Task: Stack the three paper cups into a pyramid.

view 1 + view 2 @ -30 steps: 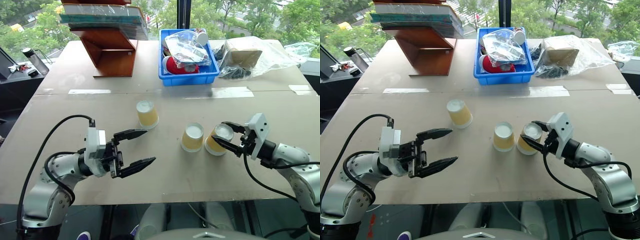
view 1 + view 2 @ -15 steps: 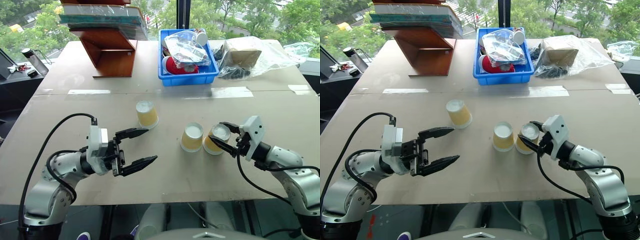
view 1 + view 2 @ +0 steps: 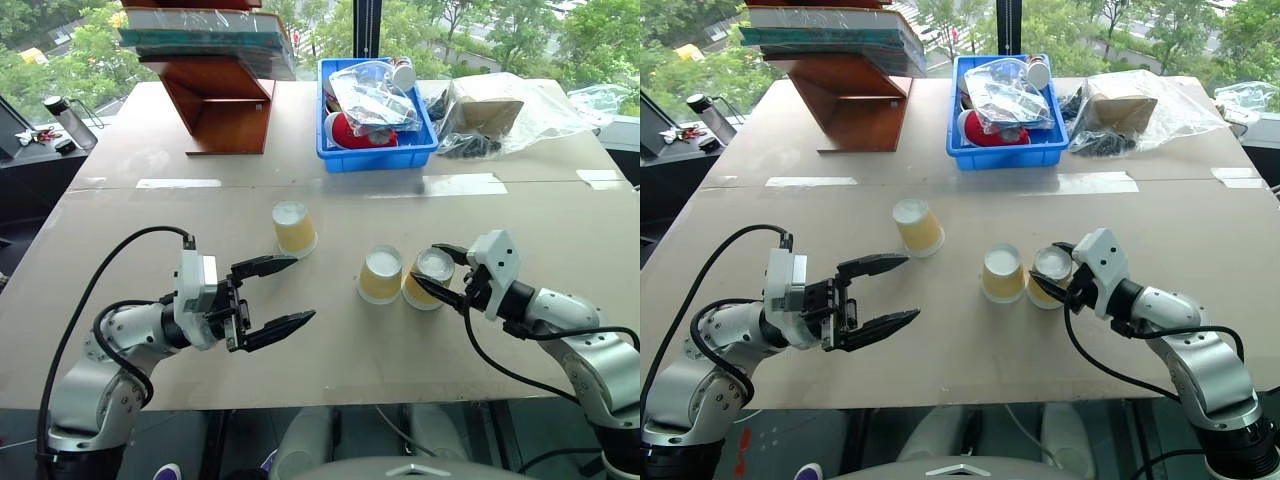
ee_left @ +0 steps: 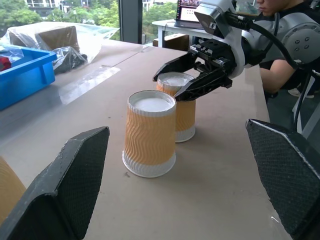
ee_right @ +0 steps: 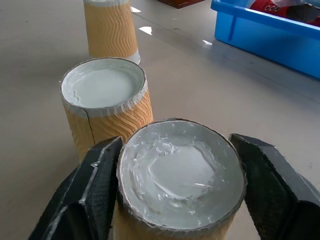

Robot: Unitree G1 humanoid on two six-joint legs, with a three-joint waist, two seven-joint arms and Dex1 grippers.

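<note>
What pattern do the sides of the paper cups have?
Wavy vertical ribs in yellow-tan, with white rim and base; clearest on the nearer cup in the left wrist view.

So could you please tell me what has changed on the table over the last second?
The right gripper slid the ribbed yellow-tan paper cup it held leftward until it stands right beside the middle paper cup, and its jaws are still closed against the sides of that cup. The left gripper stayed open and still; the far paper cup and blue plastic bin did not move.
</note>
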